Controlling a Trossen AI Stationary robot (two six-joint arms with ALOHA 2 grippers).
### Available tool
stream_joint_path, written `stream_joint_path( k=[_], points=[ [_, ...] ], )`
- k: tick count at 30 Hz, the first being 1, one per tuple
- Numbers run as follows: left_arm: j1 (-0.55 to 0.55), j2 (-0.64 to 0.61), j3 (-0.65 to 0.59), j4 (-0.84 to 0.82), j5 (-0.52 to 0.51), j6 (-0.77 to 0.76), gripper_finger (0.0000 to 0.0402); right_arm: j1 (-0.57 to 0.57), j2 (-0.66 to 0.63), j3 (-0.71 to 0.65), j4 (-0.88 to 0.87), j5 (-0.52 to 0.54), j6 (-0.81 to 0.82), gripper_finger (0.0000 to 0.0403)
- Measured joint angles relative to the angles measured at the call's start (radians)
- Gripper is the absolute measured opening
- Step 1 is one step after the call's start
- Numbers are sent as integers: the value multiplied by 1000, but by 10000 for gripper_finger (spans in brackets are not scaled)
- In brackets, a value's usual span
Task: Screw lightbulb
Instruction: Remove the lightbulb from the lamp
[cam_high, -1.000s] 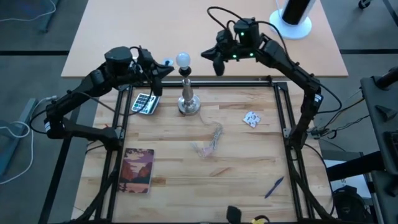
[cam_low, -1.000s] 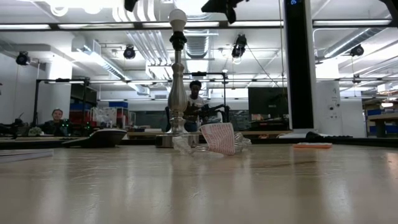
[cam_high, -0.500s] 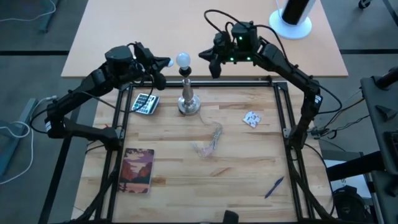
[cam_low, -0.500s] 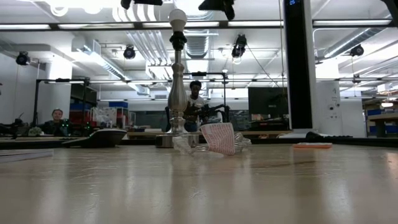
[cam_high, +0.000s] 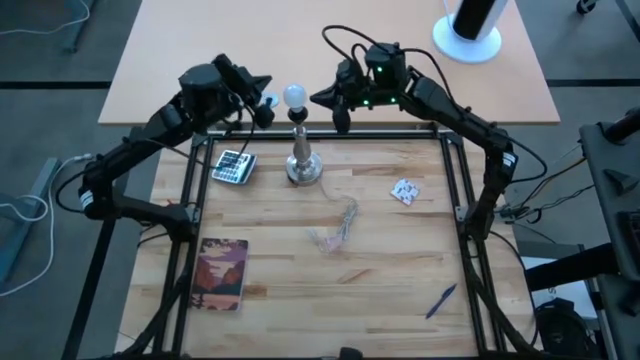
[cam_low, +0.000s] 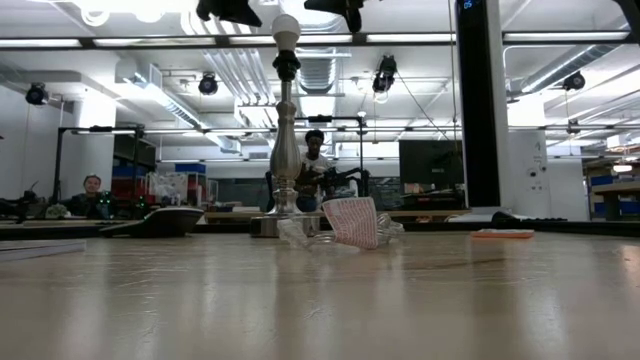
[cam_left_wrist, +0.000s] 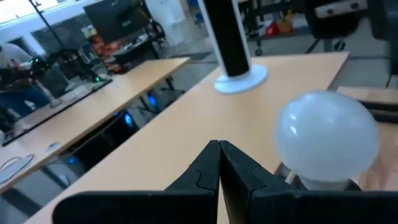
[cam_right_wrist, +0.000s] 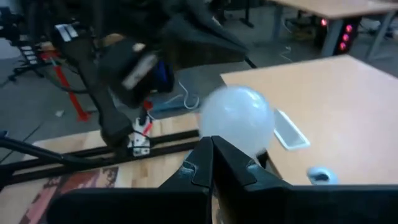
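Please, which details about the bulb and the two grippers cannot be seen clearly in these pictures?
- Small white frosted lightbulb, high view: its screw base, hidden beneath the globe.
- Left gripper and right gripper, low view: cut off by the top edge.
- Silver lamp stand: socket threads too small.

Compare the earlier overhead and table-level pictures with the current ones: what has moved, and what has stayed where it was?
Both shut grippers have moved. The left gripper swung back from near the calculator toward the lightbulb. The right gripper drew in toward the bulb from the other side. Neither holds or touches anything. The bulb stays seated on the lamp stand; the calculator, book and packet have not moved.
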Motion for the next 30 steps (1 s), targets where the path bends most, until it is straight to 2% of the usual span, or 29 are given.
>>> stream_joint_path(
  k=[9,24,30],
  points=[
    [35,44,0,42,189,-64,0,11,0,-69,123,2,32,0],
    [35,77,0,61,264,-163,0,12,0,-142,202,1,63,0],
    [34,76,0,48,274,-196,0,12,0,-142,208,41,54,0]
  ],
)
